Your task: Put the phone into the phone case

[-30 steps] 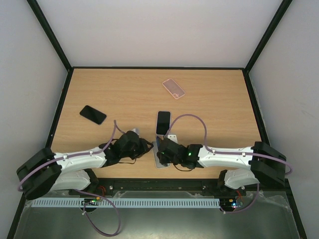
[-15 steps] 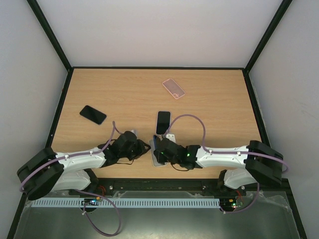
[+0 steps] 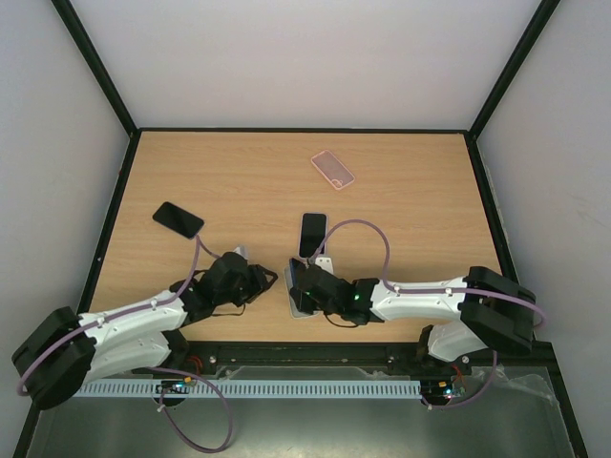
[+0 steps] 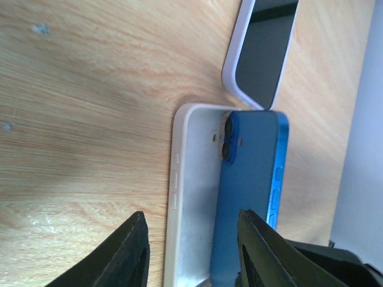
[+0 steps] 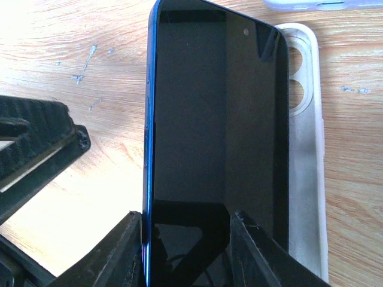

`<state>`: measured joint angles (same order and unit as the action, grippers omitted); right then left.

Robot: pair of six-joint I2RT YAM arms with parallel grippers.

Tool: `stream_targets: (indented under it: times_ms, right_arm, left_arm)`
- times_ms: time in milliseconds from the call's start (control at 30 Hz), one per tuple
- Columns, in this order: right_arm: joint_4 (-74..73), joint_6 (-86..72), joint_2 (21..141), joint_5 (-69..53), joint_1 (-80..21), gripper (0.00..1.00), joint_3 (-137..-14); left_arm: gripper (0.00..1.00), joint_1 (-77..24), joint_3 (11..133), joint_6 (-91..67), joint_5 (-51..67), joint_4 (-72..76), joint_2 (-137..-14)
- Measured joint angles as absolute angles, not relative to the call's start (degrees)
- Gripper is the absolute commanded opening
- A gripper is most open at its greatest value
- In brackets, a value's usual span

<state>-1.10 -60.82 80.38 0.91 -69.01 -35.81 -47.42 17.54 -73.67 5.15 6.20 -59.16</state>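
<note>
The blue phone stands tilted on its long edge, dark screen towards the right wrist camera. Its lower edge rests in the translucent white phone case lying on the table. My right gripper is part open at the phone's near end. In the left wrist view the phone's blue back leans over the case. My left gripper is open, drawn back from the case's end and holding nothing. From above, the right gripper covers the phone over the case, and the left gripper sits to its left.
A second phone in a pale lavender case lies just beyond the white case. A black phone lies at the left and a pink case at the back. The table's near edge runs just to the near side of the grippers.
My left gripper has opened and pulled back to the left, away from the case. My right gripper has shifted slightly left with the phone, which stays tilted in the case.
</note>
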Motion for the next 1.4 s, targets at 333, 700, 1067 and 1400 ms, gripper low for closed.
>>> stream_targets:
  times_ms: [333,700,1067,1400]
  right_arm:
    - [-0.54,-61.12,83.46,-0.16,-68.99,0.48,-37.87]
    - [-1.13,-60.95,82.94,-0.56,-68.69,0.53,-38.52]
    - [-1.78,-58.26,75.72,-0.1,-62.08,0.5,-33.69]
    - [3.44,-56.49,78.02,-5.87,-58.33,0.45,-28.32]
  left_arm:
    - [0.51,-45.93,17.17,-72.55,4.93,4.71,-55.48]
    - [0.5,-45.93,17.17,-71.31,5.21,4.51,-56.07]
    - [0.36,-45.93,16.84,-69.87,8.4,7.9,-62.61]
    - [0.28,-45.93,16.82,-69.54,12.21,13.82,-69.23]
